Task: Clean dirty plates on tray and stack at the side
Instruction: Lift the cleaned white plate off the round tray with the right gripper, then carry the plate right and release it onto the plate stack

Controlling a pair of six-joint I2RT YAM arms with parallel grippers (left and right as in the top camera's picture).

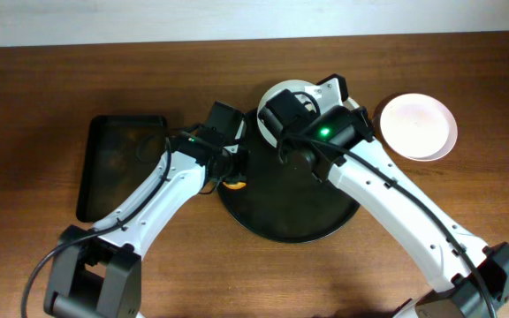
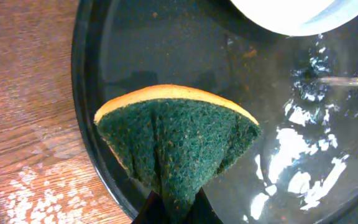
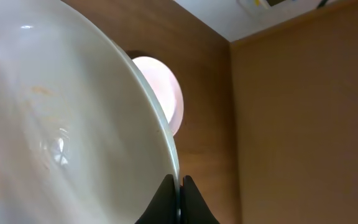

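- Wooden table (image 1: 42, 79) under everything, brown, seen from overhead
- Round black tray (image 1: 290, 221) at table centre, floor wet and glossy in the left wrist view; no plate seen lying flat on the visible part, rest hidden under both arms
- Rectangular black tray (image 1: 122, 168) to the left, apart from the round one, not in play right now
- Held plate (image 3: 61, 112) lifted and tilted steeply over the far side of the round black tray; faint marks on its face in the right wrist view, so judged not wiped clean yet
- Side plate (image 1: 416, 126) flat on the table right of the round tray, near but apart; looks clean, cannot tell whether one plate or a stack
- Sponge (image 2: 176, 137), green scrub face with orange backing, folded, hanging over the tray floor near its left rim, close to the held plate but not touching
- Right gripper (image 3: 179, 186) pinching the held plate by its rim, jaws pressed on from both sides
- Left gripper (image 2: 173, 208) pinching the sponge's lower fold, jaws squeezed almost together
- Step judged: wiping the plate in hand, roughly mid-task
- Next move calls for bringing the green face up onto the tilted plate, rubbing over the marks, keeping the rim grip firm, then setting it down on the side plate
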